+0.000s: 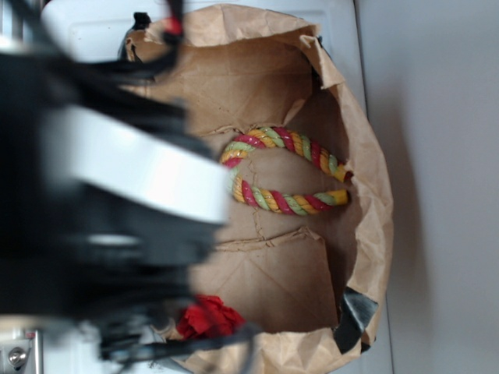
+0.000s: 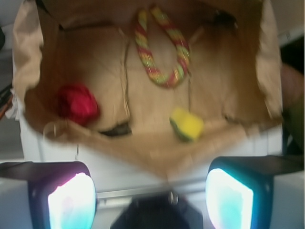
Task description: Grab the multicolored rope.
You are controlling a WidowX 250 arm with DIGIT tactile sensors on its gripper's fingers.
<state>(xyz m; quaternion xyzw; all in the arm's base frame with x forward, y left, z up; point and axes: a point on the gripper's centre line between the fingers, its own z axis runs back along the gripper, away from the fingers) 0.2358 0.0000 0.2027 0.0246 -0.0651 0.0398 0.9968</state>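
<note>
**Rope lies free in the bag, fingers spread and empty**

We begin with the counter (image 1: 437, 156), pale and plain, carrying a brown paper bag (image 2: 143, 143) laid open with crumpled walls. Inside, on the bag's flat floor, lies the rope (image 2: 164, 47), bent in a U with red, yellow and green strands twisted thick. A red crumpled thing (image 2: 76, 102) sits well apart from it, and a yellow sponge (image 2: 187, 124) lies near the U's bend but not touching.

Our gripper (image 2: 150, 200) hangs short of the bag, its fingers (image 2: 71, 200) wide apart and holding nothing.

We judge the rope light, soft and limp: it will sag from wherever we pinch it, yet the rough twist should resist slipping. The bend of the U looks the best hold, since the fingers can straddle one thickness there and both legs would hang evenly.
</note>
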